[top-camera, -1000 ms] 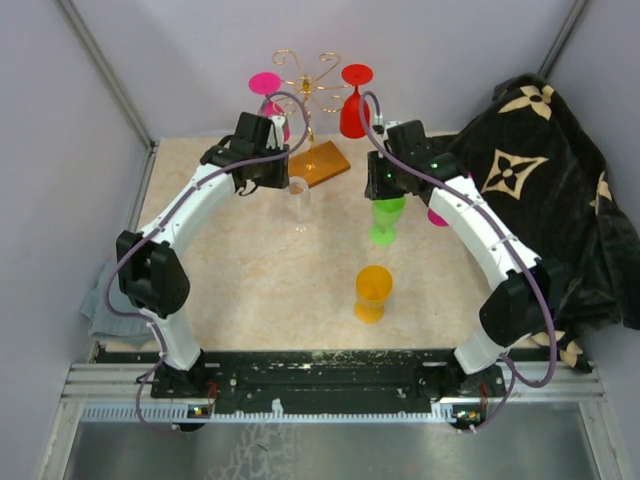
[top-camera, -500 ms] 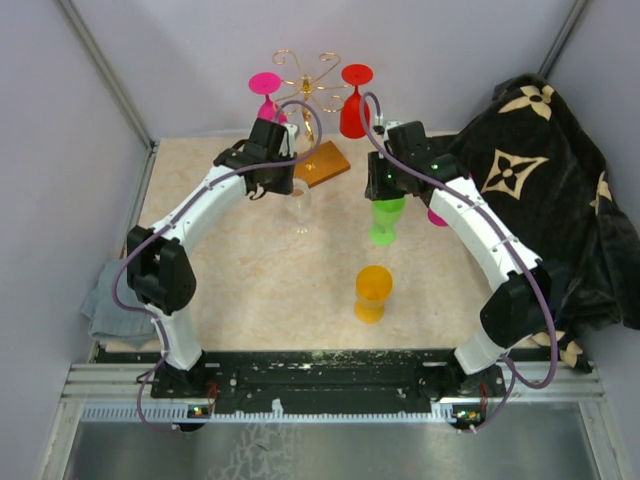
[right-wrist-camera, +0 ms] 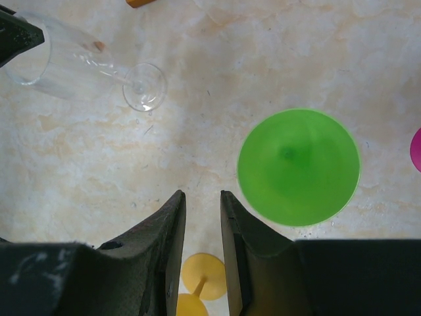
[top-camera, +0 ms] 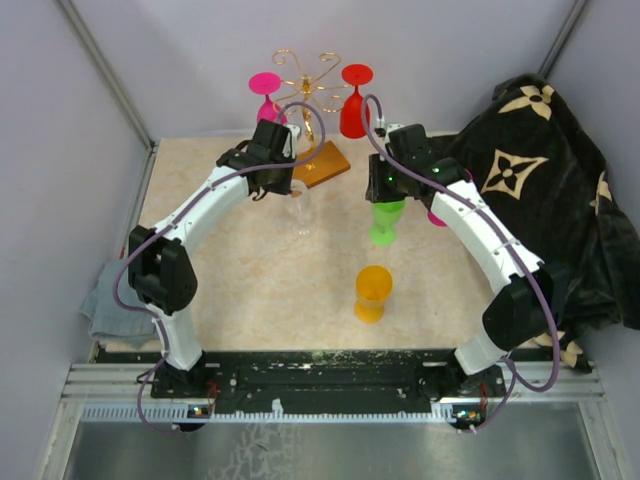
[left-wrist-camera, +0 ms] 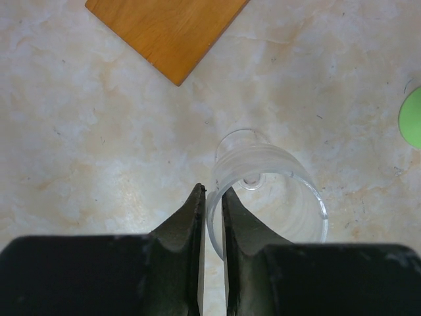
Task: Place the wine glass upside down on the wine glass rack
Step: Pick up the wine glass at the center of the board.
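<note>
Left fingers (left-wrist-camera: 196,209) pinching rim of one clear wine glass (left-wrist-camera: 258,161) standing on table (top-camera: 250,270) beside wine glass rack (top-camera: 322,165), right fingers (right-wrist-camera: 175,212) apart, empty, two glasses (top-camera: 354,100) hung inverted on rack, three coloured glasses (top-camera: 385,222) on table

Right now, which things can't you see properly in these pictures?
- Top view: the left arm covers part of the pink glass.
- Top view: the right arm hides most of a pink thing.
- Left wrist view: the top edge cuts off the rack's wooden base; whether the left fingers pinch the clear glass is unclear.
- Right wrist view: the right fingers cover part of the orange glass.
</note>
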Controlling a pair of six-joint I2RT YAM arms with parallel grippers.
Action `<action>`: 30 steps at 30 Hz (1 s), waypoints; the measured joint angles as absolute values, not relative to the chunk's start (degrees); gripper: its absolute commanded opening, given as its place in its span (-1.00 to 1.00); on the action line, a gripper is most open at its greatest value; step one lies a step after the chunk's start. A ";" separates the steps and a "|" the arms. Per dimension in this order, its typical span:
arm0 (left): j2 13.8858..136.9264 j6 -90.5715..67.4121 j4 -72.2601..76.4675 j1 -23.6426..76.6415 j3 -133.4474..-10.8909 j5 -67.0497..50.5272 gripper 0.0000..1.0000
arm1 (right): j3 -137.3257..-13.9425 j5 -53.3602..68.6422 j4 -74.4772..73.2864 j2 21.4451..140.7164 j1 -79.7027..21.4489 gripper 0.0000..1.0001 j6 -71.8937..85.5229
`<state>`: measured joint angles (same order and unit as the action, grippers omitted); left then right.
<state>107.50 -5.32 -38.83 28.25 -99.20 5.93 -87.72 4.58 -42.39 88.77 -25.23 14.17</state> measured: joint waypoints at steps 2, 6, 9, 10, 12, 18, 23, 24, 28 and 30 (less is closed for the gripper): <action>107.50 -5.28 -38.87 28.32 -99.20 6.04 -1.00 | -87.64 4.54 -42.39 88.68 -25.23 -0.42 14.17; 107.50 -5.26 -39.09 28.58 -99.31 6.31 -1.00 | -87.64 4.54 -42.39 88.47 -25.23 -0.42 14.33; 107.50 -5.28 -39.51 28.88 -99.46 6.42 -1.00 | -87.61 4.54 -42.37 88.25 -25.23 -0.42 14.59; 107.50 -5.28 -39.64 28.95 -99.53 6.39 -1.00 | -87.61 4.47 -42.37 88.18 -25.23 -0.42 14.61; 107.48 -5.30 -40.29 29.10 -99.79 6.00 -1.00 | -87.61 4.36 -42.37 88.01 -25.23 -0.42 14.63; 106.83 -5.78 -45.28 29.28 -101.51 3.81 -1.00 | -87.61 3.99 -42.30 87.26 -25.23 -0.42 14.66; 102.08 -6.68 -47.97 29.28 -101.54 1.61 -1.00 | -87.61 3.53 -41.69 86.74 -25.23 -0.42 14.76; 100.84 -6.87 -48.18 29.26 -101.54 0.95 -1.00 | -87.64 3.44 -41.50 86.63 -25.23 -0.42 14.79; 95.24 -7.92 -49.25 29.21 -101.84 -3.53 -1.00 | -87.64 3.18 -41.15 86.35 -25.23 -0.42 15.07; 92.90 -8.47 -49.43 28.80 -102.43 -6.61 -1.00 | -87.64 3.36 -40.66 86.30 -25.12 -0.42 15.25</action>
<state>92.90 -8.47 -49.43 28.80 -102.43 -6.61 -87.64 3.36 -40.66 86.30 -25.12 15.25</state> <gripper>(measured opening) 0.156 0.287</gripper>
